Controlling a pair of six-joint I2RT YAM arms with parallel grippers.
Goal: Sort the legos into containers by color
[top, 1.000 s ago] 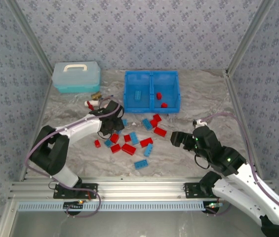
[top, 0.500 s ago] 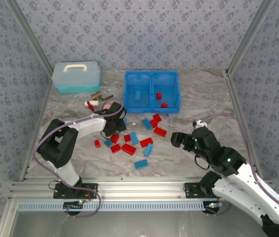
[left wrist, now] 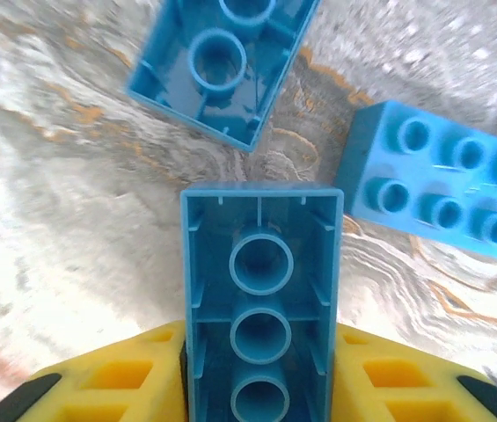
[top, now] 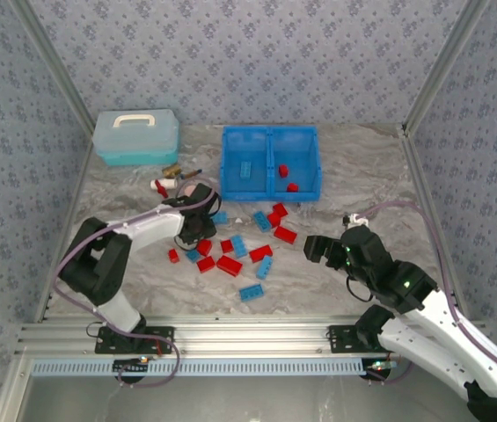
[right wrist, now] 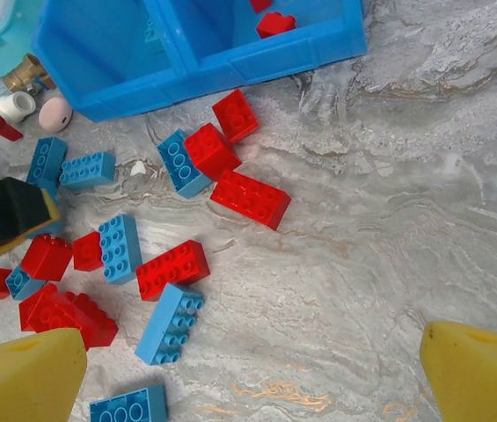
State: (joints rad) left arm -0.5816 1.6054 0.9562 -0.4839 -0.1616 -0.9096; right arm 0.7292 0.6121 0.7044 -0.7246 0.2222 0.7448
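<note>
Left gripper [left wrist: 261,369] is clamped on a blue lego brick [left wrist: 261,264]. The yellow fingers [left wrist: 116,378] press both long sides, with the brick's hollow underside facing the wrist camera. It sits low over the marbled table [top: 362,176] at the left edge of the loose legos [top: 229,265]; can't tell if it's lifted or touching the surface. Just past it lie a second blue brick [left wrist: 222,61], flipped hollow side up, and a third blue brick [left wrist: 442,198], studs up. Both are apart from the held one. From the top view the left arm reaches in from the left, wrist over the pile's left side. The rest of the legos, red and blue mixed, are scattered on the table between the two arms, in front of the blue bin [top: 270,130]. The bin stands at the back centre, split by a centre wall. Its left compartment [top: 235,189] holds one blue brick [top: 245,169] and its right compartment [top: 311,158] holds two red bricks [top: 288,178]. Right gripper [right wrist: 250,365] is wide open and holds nothing, hanging over bare table right of the pile, well apart from any brick. A pale blue lidded box [top: 135,136] with a white handle sits back left. A pink disc [right wrist: 55,112] and a brass fitting [right wrist: 24,75] lie near the bin's left front corner.
</note>
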